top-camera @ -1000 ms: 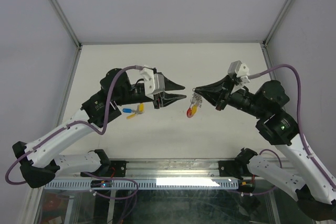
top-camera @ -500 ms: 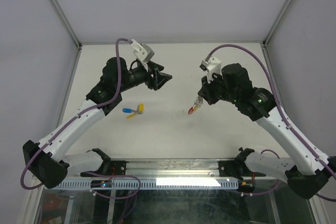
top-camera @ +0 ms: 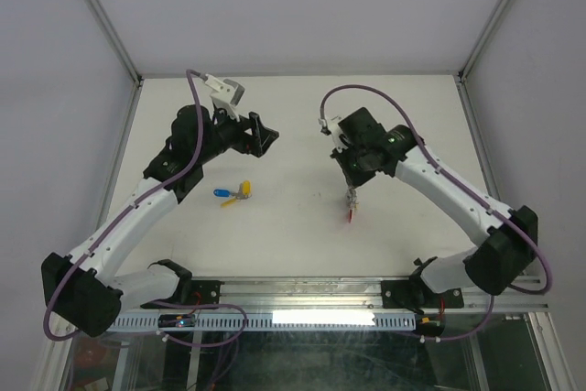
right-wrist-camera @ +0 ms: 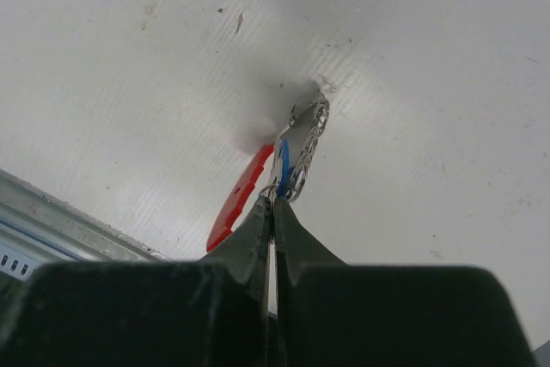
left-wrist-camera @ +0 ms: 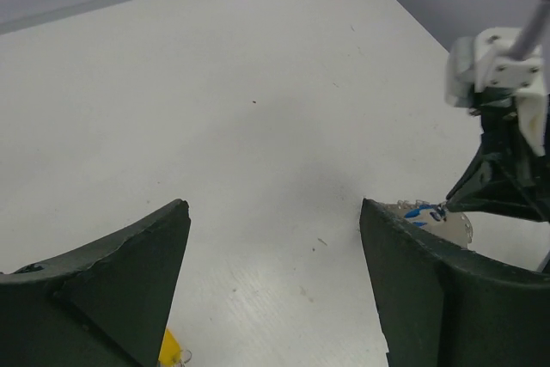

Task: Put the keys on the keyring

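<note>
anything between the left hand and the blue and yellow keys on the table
Nothing visible. The left hand is open, and the loose keys lie just below it in the top view with only bare table between. The right hand, shut on the keyring, is off to the side.

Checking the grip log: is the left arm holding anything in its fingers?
No, the left fingers stand wide apart, gripping nothing.
</note>
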